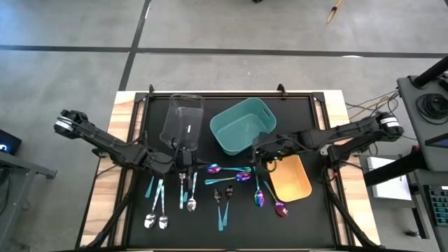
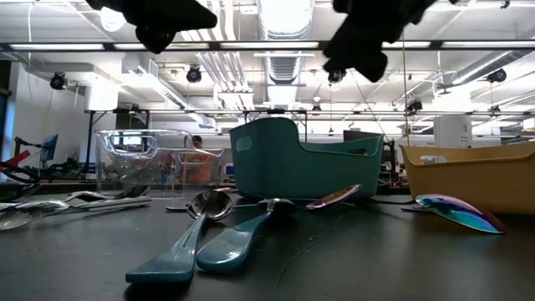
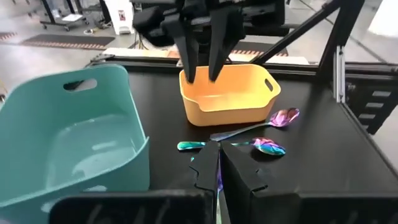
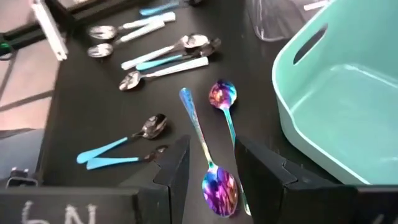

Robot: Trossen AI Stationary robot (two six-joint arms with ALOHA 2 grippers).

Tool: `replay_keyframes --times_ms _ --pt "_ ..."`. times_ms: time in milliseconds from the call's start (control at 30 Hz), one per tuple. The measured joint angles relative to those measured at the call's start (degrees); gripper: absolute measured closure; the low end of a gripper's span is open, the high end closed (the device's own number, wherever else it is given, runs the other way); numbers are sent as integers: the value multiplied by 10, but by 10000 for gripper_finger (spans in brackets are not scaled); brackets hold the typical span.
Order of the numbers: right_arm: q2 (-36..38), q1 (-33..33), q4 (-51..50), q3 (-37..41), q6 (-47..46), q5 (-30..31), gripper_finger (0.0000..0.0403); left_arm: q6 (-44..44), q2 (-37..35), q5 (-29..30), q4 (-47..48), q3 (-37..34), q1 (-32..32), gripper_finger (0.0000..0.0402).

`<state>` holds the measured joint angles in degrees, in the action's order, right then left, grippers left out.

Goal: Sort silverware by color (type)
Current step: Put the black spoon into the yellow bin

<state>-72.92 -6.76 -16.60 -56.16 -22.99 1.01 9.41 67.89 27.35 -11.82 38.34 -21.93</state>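
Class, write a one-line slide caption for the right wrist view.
Open right hand hovers over two iridescent spoons beside the teal bin.

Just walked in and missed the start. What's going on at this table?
A two-armed robot is sorting silverware by colour. All pieces lie loose on the black table; the clear bin, teal bin and orange bin look empty. The right gripper, open, hovers over iridescent spoons. The left gripper is shut, holding nothing.

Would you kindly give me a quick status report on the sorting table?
Left gripper shut, empty, by clear bin. Right gripper open, above iridescent spoons. Silverware all on mat, teal bin and orange bin empty. Nothing blocking.
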Motion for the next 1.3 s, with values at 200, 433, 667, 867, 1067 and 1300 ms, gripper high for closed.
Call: replay_keyframes --times_ms 200,433,667,867,1067,1300 --pt "-88 0 -107 -111 -21 0 284 -44 -5 1 39 9 0 401" --pt "-174 0 -230 -226 -32 0 284 -65 -23 6 77 1 0 401" --pt "-228 -5 -282 -277 -121 -1 284 -117 -105 17 115 -6 1 402" --pt "-252 -15 -281 -280 -206 -32 284 -151 -200 21 121 -28 0 401" --pt "-264 -31 -281 -279 -292 -53 284 -165 -279 21 129 -70 0 401" --pt "-266 -62 -279 -279 -416 -77 284 -183 -320 21 127 -89 0 401"
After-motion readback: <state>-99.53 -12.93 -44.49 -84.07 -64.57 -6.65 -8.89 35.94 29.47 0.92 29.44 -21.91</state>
